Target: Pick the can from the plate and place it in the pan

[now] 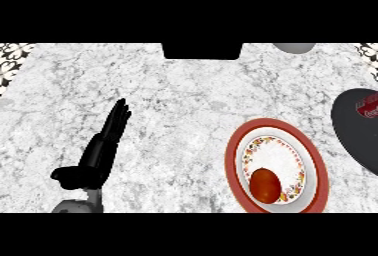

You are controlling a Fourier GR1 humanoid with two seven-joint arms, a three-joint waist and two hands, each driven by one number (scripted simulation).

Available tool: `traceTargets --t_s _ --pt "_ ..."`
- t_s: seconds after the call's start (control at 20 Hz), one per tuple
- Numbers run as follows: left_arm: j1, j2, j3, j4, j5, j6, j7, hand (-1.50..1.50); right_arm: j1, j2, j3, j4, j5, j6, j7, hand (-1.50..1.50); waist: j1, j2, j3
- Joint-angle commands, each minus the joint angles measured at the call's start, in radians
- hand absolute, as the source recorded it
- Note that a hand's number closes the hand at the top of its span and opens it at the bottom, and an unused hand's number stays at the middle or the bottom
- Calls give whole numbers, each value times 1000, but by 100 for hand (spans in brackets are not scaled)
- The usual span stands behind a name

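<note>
Left robot hand point(103, 145) is open over the left side of the counter point(184, 100), fingers straight and together, holding nothing. Well to its right, a red-rimmed plate point(230, 160) bears a round orange-red thing point(265, 185). Farther right, the red can point(367, 107) lies in the dark pan point(351, 135), at the view's edge.

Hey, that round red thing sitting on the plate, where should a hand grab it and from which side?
Probably across its widest middle, from above: the round red thing is smooth with no handle, and its sides stand free on the shallow plate. It sits at the plate's near end, so coming from the near side looks shortest.
</note>
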Motion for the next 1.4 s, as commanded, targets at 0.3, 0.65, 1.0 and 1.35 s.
traceTargets --t_s 0.3,0.65,1.0,1.35 --pt "15 -2 7 -18 0 -7 1 0 224 -94 -30 17 -121 450 -179 -150 -17 -8 -2" --pt "27 -45 -41 -47 -50 29 21 0 345 -86 9 -49 -158 510 -284 -150 -20 -10 -3" --pt "34 -15 -8 -55 -37 -2 36 0 431 -78 60 -67 -179 509 -340 -150 -14 -8 -1" --pt "-3 -52 -3 44 -64 11 -21 0 485 -11 107 -246 -255 453 -230 -150 -22 -10 -4"
